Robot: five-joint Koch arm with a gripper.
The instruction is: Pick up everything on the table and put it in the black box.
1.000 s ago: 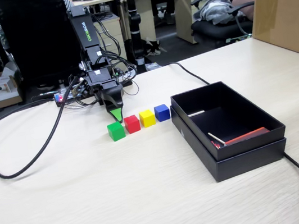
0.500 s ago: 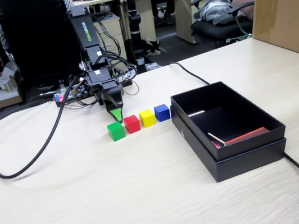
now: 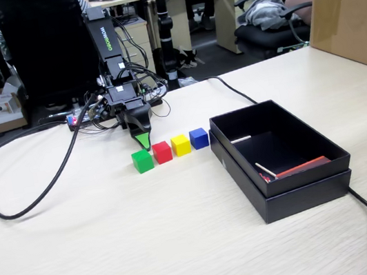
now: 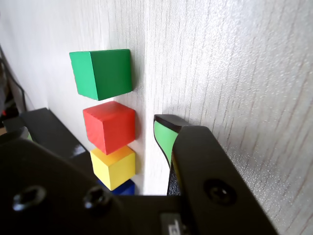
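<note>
So the table (image 3: 151,240) is a big pale wood-grain top, and the black box (image 3: 297,193) sits on its right side in the fixed view, long axis running from back-left to front-right, with a red strip (image 3: 301,166) and thin white sticks (image 3: 266,169) inside. A brown carton (image 3: 350,6) stands far right. A black cable (image 3: 32,193) loops across the left side of the table. The four cubes sit in a tight row just left of the box: green cube (image 3: 142,161), red cube (image 3: 163,152), yellow cube (image 3: 181,144), blue cube (image 3: 199,138), the line angling slightly away toward the box. The gripper (image 3: 143,141) points down just behind the green cube, not touching it; only one green tip shows, so I can't tell if it's open or closed.
</note>
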